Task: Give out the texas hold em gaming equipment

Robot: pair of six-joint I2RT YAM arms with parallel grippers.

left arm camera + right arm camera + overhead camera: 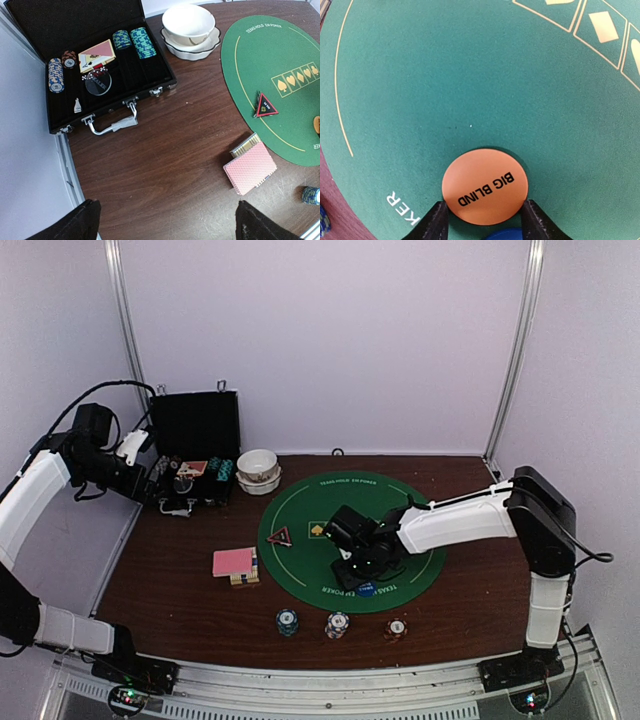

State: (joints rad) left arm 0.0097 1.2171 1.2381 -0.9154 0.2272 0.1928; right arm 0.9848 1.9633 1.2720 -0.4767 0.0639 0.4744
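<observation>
My right gripper (357, 567) is low over the green mat (300, 510), its jaws closed against both sides of the orange "BIG BLIND" button (485, 187). A blue button (367, 589) lies just beside it and shows at the bottom edge of the right wrist view (506, 234). A red-triangle button (280, 536) lies on the mat's left part. A pink-backed card deck (234, 562) lies on the table left of the mat. Teal (287, 621), white (337, 625) and brown (396, 628) chip stacks stand near the front edge. My left gripper (167, 225) is open and empty, high above the table's left side.
An open black case (195, 430) with chips and cards stands at the back left. Stacked white bowls (258, 470) stand beside it at the mat's far edge. A metal frame rail runs along the table's left edge (65, 165).
</observation>
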